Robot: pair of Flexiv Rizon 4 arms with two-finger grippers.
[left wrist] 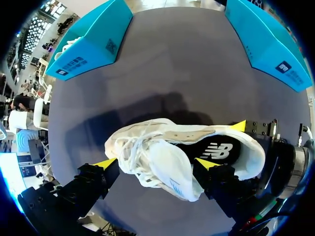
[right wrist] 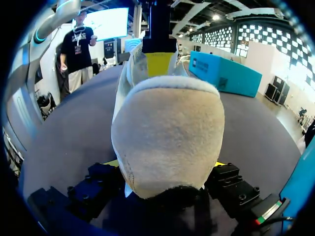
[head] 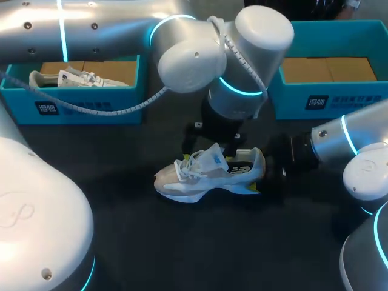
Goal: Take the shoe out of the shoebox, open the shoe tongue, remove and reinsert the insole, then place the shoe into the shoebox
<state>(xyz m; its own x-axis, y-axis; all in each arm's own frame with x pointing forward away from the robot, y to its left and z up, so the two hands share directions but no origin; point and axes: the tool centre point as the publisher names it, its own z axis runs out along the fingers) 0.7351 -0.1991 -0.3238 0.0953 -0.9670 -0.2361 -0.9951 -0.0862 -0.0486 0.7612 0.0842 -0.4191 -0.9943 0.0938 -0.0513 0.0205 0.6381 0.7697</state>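
Observation:
A white sneaker stands upright in the middle of the dark table, toe to the left. In the left wrist view its tongue is lifted and the black insole shows in the opening. My left gripper hangs open over the sneaker, its yellow tips either side of the tongue and laces. My right gripper is shut on the sneaker's heel from the right. One blue shoebox stands at the back left, another at the back right.
The left box holds a second white shoe. The right box shows a brown cardboard floor. My left arm crosses high over the table's back, and its cable droops in front of the left box.

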